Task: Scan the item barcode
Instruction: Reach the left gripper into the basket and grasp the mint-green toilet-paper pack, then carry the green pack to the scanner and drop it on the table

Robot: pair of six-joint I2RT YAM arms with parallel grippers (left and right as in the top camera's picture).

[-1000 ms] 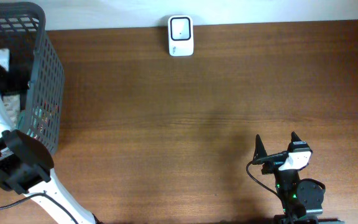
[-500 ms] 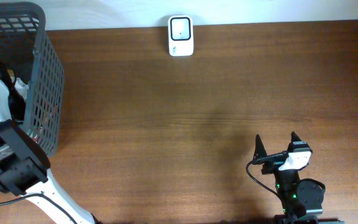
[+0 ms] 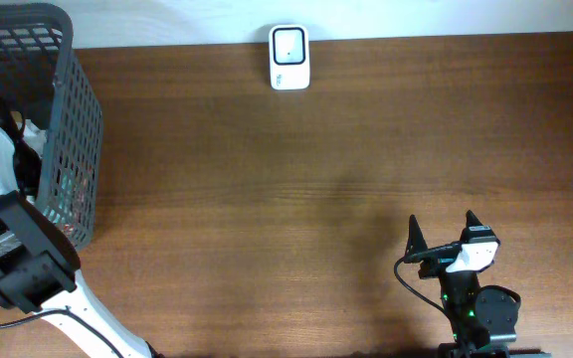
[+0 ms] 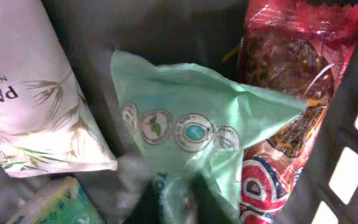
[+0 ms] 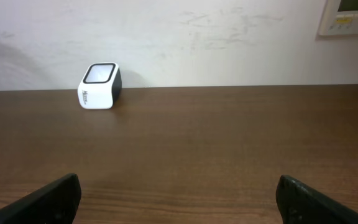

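**Left claw.** The left claw [image 4: 174, 198] is down inside the basket [image 3: 76, 119], at 10 o'clock on the table [image 3: 267, 199]. Its dark fingers stand close together at 6 o'clock in the wrist view, with the pouch's film between them. I judge it clamped on the lower edge of the pouch, though the fingers are blurred.

**Item.** The pouch [image 4: 197, 124] is a pale green film pack and lies on top of the other goods in the basket. A white pack [image 4: 30, 93] lies at its 9 o'clock and a red wrapper [image 4: 291, 62] at its 2 o'clock. No barcode shows on the upper face.

**Handling.** I judge the pouch light, soft and slick. It is likely to sag and crease when lifted. The flat sealed edge is the sound place to hold it, as a bite on the body could slip or cover the code. The neighbouring packs lie touching it and may drag along.

**Right claw.** The right claw [image 3: 441, 229] sits at 5 o'clock on the table, fingers wide apart and holding nothing.

**Scanner.** The scanner [image 3: 289, 58] stands at 12 o'clock on the table's far edge, well apart from the basket.
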